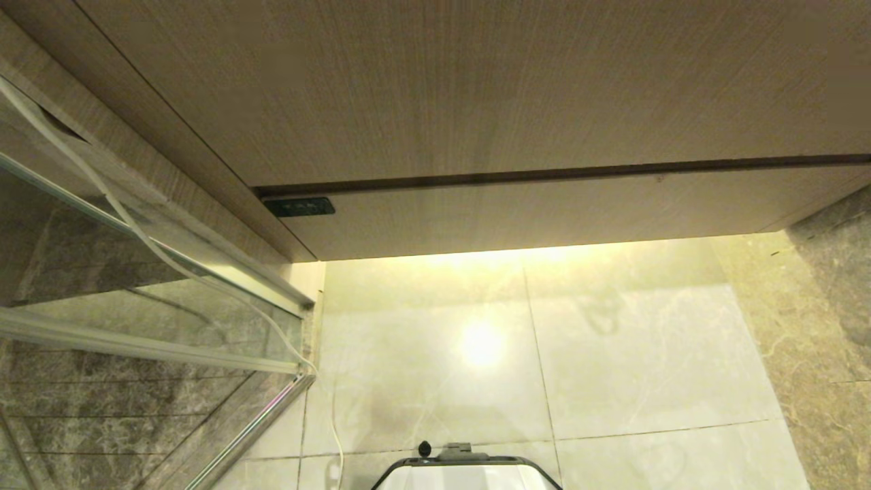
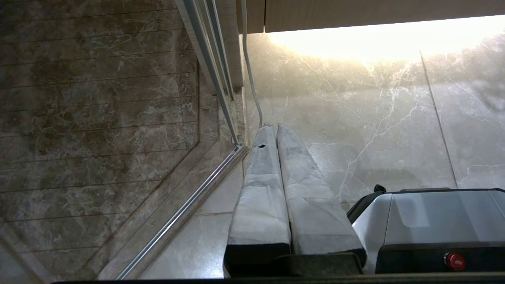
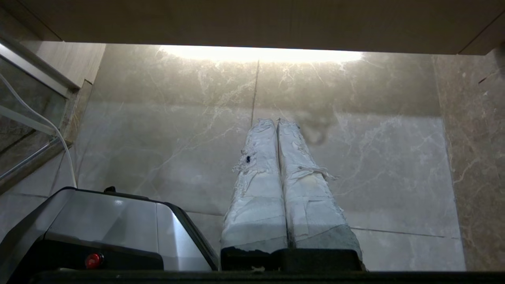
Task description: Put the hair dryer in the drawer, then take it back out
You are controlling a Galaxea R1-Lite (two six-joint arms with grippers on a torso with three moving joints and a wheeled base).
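Head view is filled mostly by the beige wood-grain vanity, whose drawer [image 1: 544,211] sits pushed in, its flat front running from nine to three o'clock above the lit marble floor [image 1: 646,354]. A glass shower screen [image 1: 136,286] stands at eight o'clock, with a thin white cable [image 1: 136,231] trailing down it. The robot's base [image 1: 466,469] peeks in at six o'clock. The left gripper [image 2: 276,127] and right gripper [image 3: 277,121] both hang over the floor, padded fingers pressed together, grasping nothing. The hair dryer appears in no view.
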